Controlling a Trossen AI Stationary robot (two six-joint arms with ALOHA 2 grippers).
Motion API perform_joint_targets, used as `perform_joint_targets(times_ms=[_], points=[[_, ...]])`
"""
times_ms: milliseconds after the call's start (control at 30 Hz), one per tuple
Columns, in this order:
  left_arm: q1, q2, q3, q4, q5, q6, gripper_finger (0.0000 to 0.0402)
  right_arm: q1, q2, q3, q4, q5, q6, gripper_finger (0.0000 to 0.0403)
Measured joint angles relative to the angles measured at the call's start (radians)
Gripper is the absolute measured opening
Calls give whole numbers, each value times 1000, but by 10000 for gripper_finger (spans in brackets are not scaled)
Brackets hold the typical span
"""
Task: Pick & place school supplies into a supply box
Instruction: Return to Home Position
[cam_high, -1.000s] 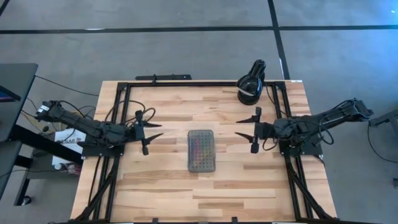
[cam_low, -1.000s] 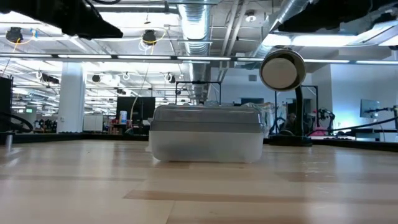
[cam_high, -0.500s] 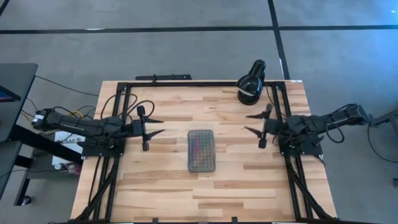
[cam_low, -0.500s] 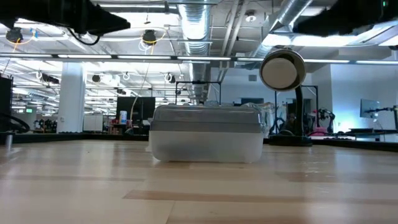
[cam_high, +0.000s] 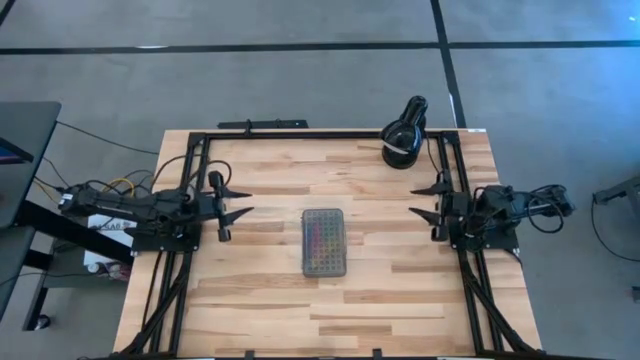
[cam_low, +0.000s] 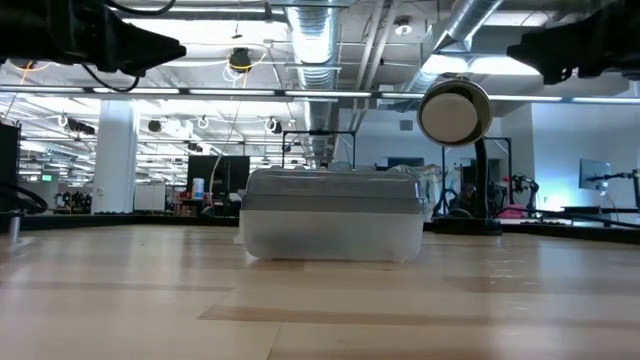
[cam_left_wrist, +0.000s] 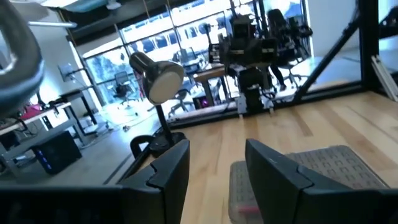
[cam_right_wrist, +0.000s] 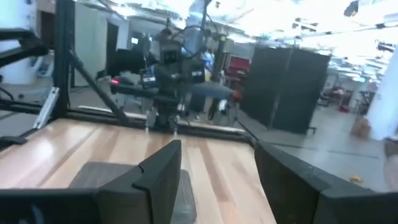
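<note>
Dark fingers of the left gripper (cam_high: 238, 202) stand partly open and hold nothing; the gripper hangs above the bench (cam_high: 280, 300) near its left edge, pointing toward the centre. The right gripper (cam_high: 414, 200) mirrors it near the right edge, jaws about half open and empty. Both arms are held folded high over their mounts at the two side edges.

The supply box (cam_high: 340, 265) rests at the centre of the bench, well apart from both grippers, with its dotted grey lid shut flat. In the low view the supply box (cam_low: 332, 215) sits level on the wood. A black lamp (cam_high: 403, 135) stands at the far right corner.

Progress, as a judgement: the school supplies (cam_high: 322, 240) show as coloured streaks through the lid, no loose item lies on the wood, and the lid is down. Packing therefore appears complete; only parking the arms looks left.

Limits of view:
- Individual pens cannot be counted or identified through the lid
- The scissors cannot be made out
- The low view cuts off both arms at its top edge
- Whether the lid is latched cannot be told
</note>
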Motion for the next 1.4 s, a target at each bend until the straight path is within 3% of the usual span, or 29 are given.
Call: perform_joint_targets(times_ms=[100,300,667,933,1133,1300,1400], points=[[0,-62,-27,-3,0,0,151,-8,14,4,-11,-51,-6,200],[0,-151,-64,-4,26,13,151,-62,-1,3,-12,-249,-33,200],[0,-284,-96,-130,17,-2,151,-243,-1,-74,22,-379,18,200],[0,-327,-96,-236,17,-28,151,-316,-1,-124,97,-379,28,200],[0,-327,-96,-296,17,-59,151,-329,-1,-124,51,-379,29,200],[0,-327,-96,-292,17,-61,151,-356,-1,-131,48,-378,45,200],[0,-327,-131,-182,56,-30,151,-361,-1,-133,52,-379,43,200]])
